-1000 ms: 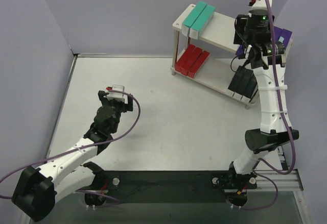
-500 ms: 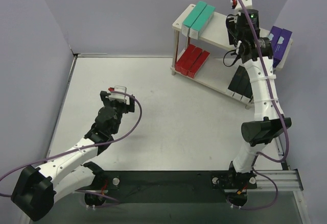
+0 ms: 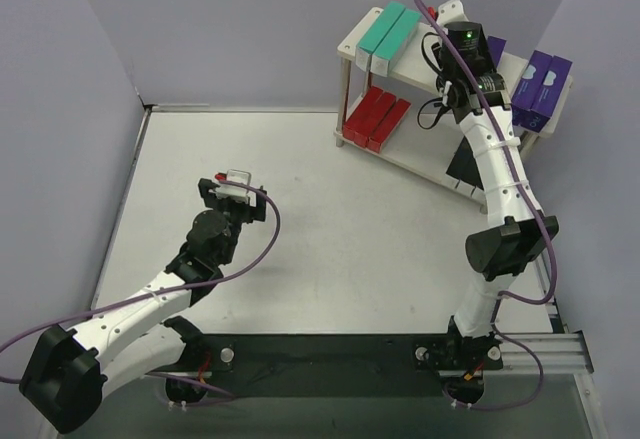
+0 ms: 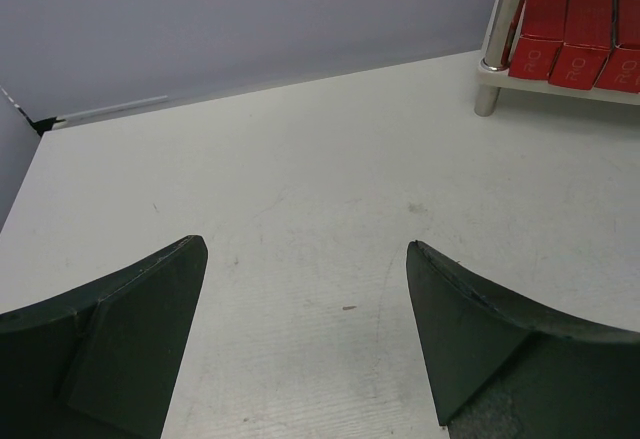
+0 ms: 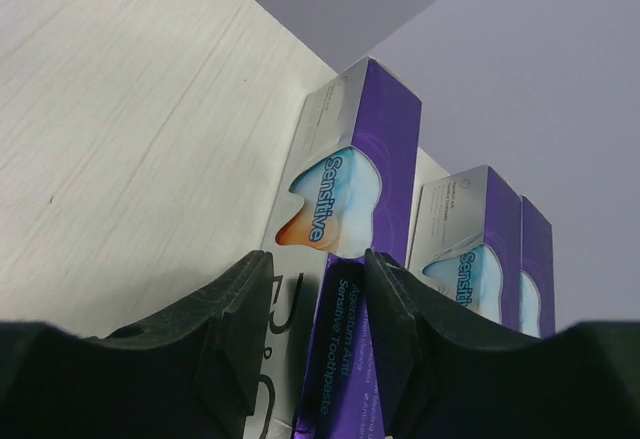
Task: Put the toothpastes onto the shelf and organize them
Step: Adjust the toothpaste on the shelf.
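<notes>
With my right end effector (image 5: 318, 264) closed on a purple toothpaste (image 5: 352, 159) above the top board of the shelf (image 3: 422, 55) at 1 o'clock, I should lower it flat, parallel beside the purple pair (image 3: 540, 81) at its 3 o'clock; the left end effector (image 4: 305, 259) hangs wide over the counter (image 4: 300, 149).

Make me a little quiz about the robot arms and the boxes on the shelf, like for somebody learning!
1. True or false: the left claw is empty.
2. What colour is the carton between the fingers of the right claw? A red, B purple, C teal.
3. Fill in: the red cartons lie on the shelf's ____ board.
Key: 1 true; 2 B; 3 lower.
</notes>
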`<state>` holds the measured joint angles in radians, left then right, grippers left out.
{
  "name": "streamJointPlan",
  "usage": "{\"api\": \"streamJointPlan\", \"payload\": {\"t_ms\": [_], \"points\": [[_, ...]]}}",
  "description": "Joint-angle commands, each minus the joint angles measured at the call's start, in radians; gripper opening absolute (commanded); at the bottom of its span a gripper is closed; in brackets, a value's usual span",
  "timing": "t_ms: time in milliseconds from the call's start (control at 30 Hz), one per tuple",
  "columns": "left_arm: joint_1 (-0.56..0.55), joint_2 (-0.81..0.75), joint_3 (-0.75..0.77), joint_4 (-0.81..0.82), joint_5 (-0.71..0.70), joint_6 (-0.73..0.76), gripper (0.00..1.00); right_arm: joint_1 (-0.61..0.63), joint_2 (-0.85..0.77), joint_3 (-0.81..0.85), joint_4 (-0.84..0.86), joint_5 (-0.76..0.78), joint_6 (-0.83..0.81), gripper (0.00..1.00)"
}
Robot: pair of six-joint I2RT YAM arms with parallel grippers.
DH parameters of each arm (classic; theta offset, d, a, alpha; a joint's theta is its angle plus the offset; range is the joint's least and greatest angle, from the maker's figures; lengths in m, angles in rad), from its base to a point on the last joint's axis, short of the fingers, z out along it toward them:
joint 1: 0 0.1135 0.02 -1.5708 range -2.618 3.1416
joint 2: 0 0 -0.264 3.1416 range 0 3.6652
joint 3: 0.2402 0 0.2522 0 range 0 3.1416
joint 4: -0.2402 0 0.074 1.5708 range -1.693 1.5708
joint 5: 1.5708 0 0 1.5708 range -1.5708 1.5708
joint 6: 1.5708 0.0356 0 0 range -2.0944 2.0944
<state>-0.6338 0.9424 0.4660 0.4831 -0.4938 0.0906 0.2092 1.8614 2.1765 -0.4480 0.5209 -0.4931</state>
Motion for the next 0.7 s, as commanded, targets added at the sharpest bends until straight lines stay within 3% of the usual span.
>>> {"api": "streamJointPlan", "payload": {"t_ms": [0, 267, 667], "points": [[-0.012, -0.016, 0.003, 0.049, -0.008, 0.011, 0.92, 0.007, -0.004, -0.027, 0.046, 0.097, -0.067, 0.40], [-0.014, -0.011, 0.003, 0.052, -0.009, 0.014, 0.92, -0.001, -0.024, -0.081, 0.055, 0.119, -0.101, 0.29], [-0.017, -0.004, 0.002, 0.057, -0.008, 0.017, 0.92, -0.027, -0.039, -0.107, 0.061, 0.178, -0.101, 0.25]]}}
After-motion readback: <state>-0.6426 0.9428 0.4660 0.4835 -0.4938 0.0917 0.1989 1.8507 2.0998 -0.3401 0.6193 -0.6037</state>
